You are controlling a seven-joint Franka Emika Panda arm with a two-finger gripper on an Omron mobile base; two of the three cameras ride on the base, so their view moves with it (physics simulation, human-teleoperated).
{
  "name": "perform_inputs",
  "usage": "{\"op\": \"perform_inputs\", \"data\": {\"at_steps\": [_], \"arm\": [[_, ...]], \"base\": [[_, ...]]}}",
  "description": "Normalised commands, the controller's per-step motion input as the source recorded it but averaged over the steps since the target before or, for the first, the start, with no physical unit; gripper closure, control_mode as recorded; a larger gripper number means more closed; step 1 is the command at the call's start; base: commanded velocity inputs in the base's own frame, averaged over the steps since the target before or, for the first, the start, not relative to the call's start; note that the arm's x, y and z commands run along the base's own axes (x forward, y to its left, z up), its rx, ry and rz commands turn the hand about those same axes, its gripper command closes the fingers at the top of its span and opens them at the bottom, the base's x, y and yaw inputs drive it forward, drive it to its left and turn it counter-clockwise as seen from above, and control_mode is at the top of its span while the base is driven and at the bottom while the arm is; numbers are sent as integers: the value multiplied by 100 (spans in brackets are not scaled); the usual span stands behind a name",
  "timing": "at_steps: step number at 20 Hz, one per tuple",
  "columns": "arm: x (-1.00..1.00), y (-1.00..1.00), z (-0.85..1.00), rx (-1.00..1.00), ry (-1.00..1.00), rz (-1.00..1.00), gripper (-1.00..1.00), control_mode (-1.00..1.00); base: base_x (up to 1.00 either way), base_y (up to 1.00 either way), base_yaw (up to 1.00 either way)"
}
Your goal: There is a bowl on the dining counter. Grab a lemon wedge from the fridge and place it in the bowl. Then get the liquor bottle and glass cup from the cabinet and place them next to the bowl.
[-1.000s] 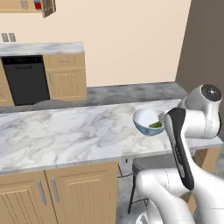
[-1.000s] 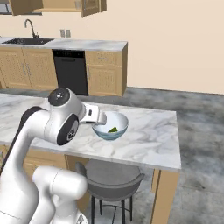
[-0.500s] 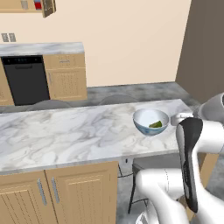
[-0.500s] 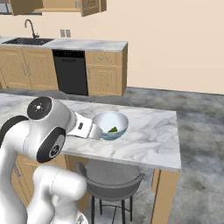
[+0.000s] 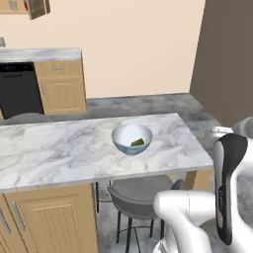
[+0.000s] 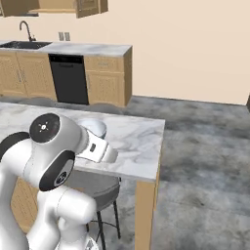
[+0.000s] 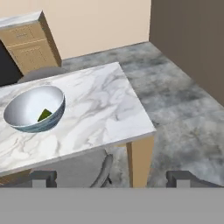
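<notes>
Surface: long white-grey veined marble dining counter [image 5: 59, 148].
Bowl: round pale blue-white bowl [image 5: 131, 139] holds green lemon wedge [image 5: 138, 142].
Change: base has swung right; wedge step done.
Claw: gripper [image 7: 111, 178] wide open, empty.

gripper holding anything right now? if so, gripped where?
Nothing is held. In the hand view the gripper stands open and empty, off the end of the dining counter. The lemon wedge lies in the bowl.

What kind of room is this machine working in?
A home kitchen, by the look of it: a marble dining counter with a bowl on it, a stool beneath, and a dishwasher beside a sink.
</notes>
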Motion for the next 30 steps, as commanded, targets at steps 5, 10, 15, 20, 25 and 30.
{"op": "perform_inputs", "data": {"at_steps": [5, 10, 15, 20, 25, 30], "arm": [[0, 0, 0, 0, 0, 0, -100, 100], [0, 0, 0, 0, 0, 0, -100, 100], [0, 0, 0, 0, 0, 0, -100, 100], [0, 0, 0, 0, 0, 0, -100, 100], [0, 0, 0, 0, 0, 0, -100, 100], [0, 0, 0, 0, 0, 0, -100, 100]], "base": [[0, -100, 21], [1, -100, 26], [27, -99, 35], [39, -89, 41], [52, -81, 43], [73, -70, 45]]}}
